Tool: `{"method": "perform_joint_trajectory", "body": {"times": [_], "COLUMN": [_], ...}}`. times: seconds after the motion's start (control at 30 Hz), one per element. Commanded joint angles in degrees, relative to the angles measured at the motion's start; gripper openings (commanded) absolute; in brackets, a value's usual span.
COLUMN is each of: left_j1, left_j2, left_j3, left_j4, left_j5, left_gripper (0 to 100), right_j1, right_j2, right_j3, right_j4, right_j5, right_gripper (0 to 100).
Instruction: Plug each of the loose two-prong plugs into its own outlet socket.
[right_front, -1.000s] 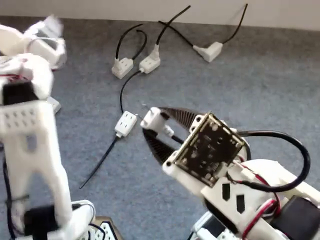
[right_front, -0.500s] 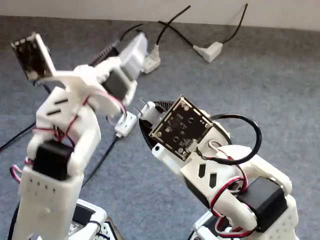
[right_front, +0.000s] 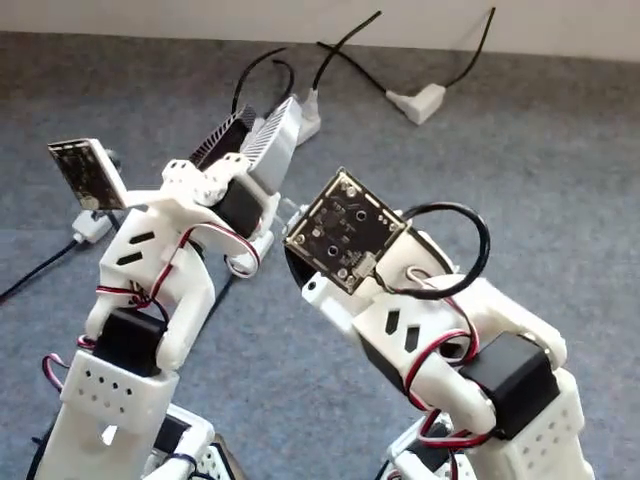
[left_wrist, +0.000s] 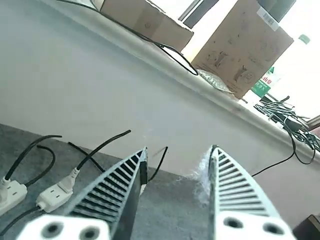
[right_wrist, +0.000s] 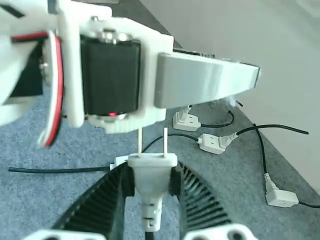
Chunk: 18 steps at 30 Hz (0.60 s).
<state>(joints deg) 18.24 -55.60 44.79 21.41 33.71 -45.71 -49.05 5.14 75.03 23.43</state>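
Clamping a white two-prong plug (right_wrist: 151, 164), prongs upward, right claw (right_wrist: 150, 176)

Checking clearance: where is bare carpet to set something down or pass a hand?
Bare carpet lies right of the right arm, short of the far connector, and far left beyond the left arm. The middle is crowded: left gripper, right gripper with plug, sockets, cords.

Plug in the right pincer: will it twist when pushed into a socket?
Probably stiff and light: the two-prong plug is a small moulded body with thin prongs. It may pivot, since the right pincer clamps only its narrow sides.
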Motion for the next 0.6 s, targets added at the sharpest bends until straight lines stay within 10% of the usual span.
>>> {"method": "perform_joint_trajectory", "body": {"times": [0.0, 0.57], "left_j1": [1.4, 3.3], "left_j2": [0.3, -0.1], "left_j3": [1.6, -10.2], "left_j4": [-1.1, 7.5], "left_j5": [-4.1, -4.1], "left_gripper": [21, 21], "right_j1": [0.2, 2.3], "right_j2": [-0.2, 0.4], "right_j3": [-0.9, 7.1], "right_j4": [-1.5, -8.2], "right_j5": [-0.4, 3.5], "right_gripper": [1.5, 1.5]}}
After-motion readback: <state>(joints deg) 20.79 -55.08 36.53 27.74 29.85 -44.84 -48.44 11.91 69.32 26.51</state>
